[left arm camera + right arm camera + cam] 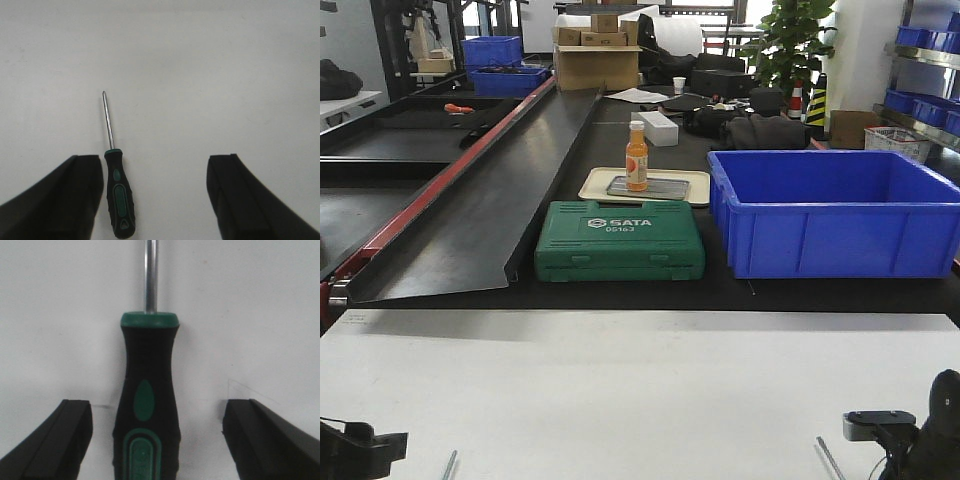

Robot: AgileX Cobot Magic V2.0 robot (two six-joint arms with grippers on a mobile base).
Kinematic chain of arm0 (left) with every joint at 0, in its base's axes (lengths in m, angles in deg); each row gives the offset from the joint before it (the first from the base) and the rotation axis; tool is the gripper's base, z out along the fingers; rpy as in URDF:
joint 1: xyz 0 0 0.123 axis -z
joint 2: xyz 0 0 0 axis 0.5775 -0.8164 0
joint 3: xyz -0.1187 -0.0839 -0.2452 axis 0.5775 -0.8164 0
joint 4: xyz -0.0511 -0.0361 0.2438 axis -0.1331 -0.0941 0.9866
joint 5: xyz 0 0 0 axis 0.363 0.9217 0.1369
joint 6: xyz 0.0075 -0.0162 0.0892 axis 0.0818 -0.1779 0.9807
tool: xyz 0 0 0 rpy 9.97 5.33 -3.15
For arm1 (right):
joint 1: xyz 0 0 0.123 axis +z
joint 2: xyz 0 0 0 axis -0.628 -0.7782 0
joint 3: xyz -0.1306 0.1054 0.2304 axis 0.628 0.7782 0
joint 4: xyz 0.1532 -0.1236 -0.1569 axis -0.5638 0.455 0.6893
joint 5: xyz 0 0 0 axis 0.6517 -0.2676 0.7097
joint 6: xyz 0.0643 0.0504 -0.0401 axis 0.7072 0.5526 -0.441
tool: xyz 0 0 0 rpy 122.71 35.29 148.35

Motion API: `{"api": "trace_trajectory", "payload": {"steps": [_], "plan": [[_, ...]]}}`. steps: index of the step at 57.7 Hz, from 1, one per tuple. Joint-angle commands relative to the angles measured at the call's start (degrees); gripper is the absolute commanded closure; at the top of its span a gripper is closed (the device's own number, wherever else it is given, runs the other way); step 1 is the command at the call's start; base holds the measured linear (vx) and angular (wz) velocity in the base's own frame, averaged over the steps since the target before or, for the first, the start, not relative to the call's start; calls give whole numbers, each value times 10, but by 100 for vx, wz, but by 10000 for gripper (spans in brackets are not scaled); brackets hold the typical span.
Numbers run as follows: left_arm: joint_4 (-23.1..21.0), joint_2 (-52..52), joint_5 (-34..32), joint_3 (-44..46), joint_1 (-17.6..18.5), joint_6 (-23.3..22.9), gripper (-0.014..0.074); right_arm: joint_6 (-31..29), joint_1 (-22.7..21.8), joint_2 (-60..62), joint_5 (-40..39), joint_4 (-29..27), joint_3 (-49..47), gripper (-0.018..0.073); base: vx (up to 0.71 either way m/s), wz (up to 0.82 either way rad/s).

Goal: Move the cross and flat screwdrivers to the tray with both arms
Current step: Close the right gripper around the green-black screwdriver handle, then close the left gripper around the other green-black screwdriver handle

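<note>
Screwdrivers lie one under each arm on the white desk (640, 390), both well short of the tray. Which is cross and which is flat cannot be told.

In the left wrist view, the left screwdriver (118, 200) lies flat with its handle at 6 o'clock and its shaft toward 12. It sits inside the released left tool (155, 200). The handle is just beside the finger at 9 o'clock, and a wide stretch of desk separates it from the finger at 3 o'clock.

The right screwdriver (147, 405) lies the same way, centred in the right tool (157, 412). That tool is also released, with a strip of desk showing on each side of the handle.

In the front view, open white surface runs between the arms to the far edge, where a black desk (650, 295) begins. On it, at 10 o'clock, a long black chute (490, 200) with a red edge slants away. At 12 o'clock a closed green SATA case (620, 240) lies just past the edge. Behind the case the grey tray (665, 187) rests inside a beige tray (700, 188). An orange bottle (636, 155) stands upright on the grey tray's left part, and its right part is free. At 2 o'clock a deep blue bin (835, 225) stands just beside the case, its near wall hiding its floor.
</note>
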Motion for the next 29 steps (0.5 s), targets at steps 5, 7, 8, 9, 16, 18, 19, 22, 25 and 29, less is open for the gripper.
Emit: {"api": "trace_trajectory", "payload": {"steps": [5,7,8,9,16,18,19,22,25,29], "plan": [[-10,9,-33,20,3,-5,20,38,0,15,10,48,-15,36,0,0],[-10,9,-33,20,3,-5,20,44,0,12,12,54,-15,45,0,0],[-10,9,-33,20,3,-5,20,45,0,11,12,55,-15,48,0,0],[-10,9,-33,20,3,-5,20,46,0,10,12,55,-15,50,0,0],[-10,9,-33,20,3,-5,20,44,0,4,10,49,-15,52,0,0],[-10,9,-33,20,3,-5,20,42,0,4,10,48,-15,56,0,0],[-10,9,-33,20,3,-5,20,41,0,4,10,47,-15,60,0,0],[-10,9,-33,20,3,-5,20,39,0,4,10,46,-15,94,0,0],[-10,9,-33,20,3,-5,20,39,0,2,10,44,-15,152,0,0],[-10,9,-33,20,3,-5,20,37,0,1,11,39,-15,246,0,0]]}}
